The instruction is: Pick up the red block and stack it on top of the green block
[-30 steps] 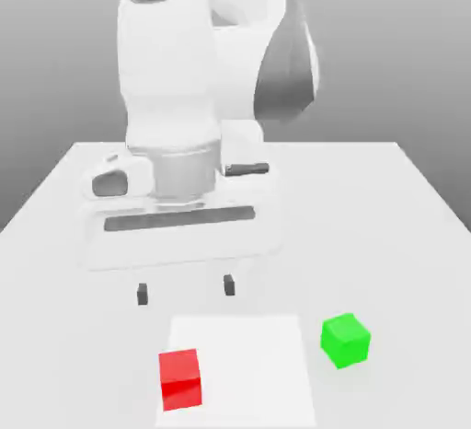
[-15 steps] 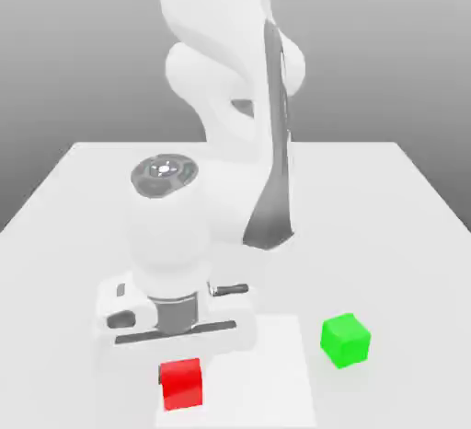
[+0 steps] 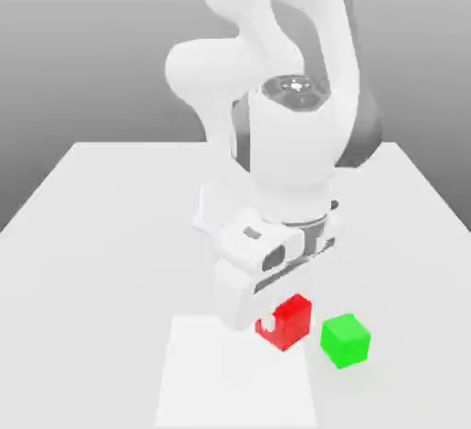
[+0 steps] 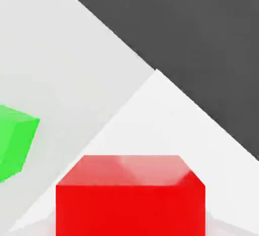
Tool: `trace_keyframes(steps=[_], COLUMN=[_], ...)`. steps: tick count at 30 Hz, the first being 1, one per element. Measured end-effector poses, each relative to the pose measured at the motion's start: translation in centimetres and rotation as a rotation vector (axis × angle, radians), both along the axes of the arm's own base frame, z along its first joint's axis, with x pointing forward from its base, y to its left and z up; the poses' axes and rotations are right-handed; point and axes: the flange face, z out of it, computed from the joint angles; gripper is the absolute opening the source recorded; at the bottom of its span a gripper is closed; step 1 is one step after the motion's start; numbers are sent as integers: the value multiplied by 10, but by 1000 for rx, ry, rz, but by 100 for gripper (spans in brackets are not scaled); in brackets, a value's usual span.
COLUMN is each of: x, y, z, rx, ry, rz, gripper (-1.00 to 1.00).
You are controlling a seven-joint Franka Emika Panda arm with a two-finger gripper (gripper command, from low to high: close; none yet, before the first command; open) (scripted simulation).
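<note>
The red block (image 3: 289,321) is pinched in my shut gripper (image 3: 276,319), turned at an angle and held a little above the table. In the exterior view it hangs just to the left of the green block (image 3: 346,340) and slightly higher, with a small gap between them. The green block rests on the table. The hand view has the red block (image 4: 130,194) close up between the fingers and the green block (image 4: 12,141) off to one side.
A white table (image 3: 92,234) carries a lighter square patch (image 3: 212,372) near its front, below the gripper. My arm's white body (image 3: 276,142) rises behind the blocks. Dark floor (image 4: 192,37) lies past the table's edge in the hand view.
The gripper dropped onto the red block on the patch, shut on it, then lifted it and carried it to the exterior view's right, near the green block. The green block stayed put.
</note>
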Motion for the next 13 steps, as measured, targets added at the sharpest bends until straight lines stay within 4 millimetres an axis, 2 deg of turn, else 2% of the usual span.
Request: trace_keyframes(steps=[3,5,9,10,13], x=[-29,-33,-34,-35,-35], y=[44,49,48,48,48], z=[7,-4,-44,-52,-52], rx=[-2,-3,-4,-4,-4], ry=[-3,-3,-4,-4,-4], rz=[243,289,298,298,298], gripper=[-100,-100,-100,100,100])
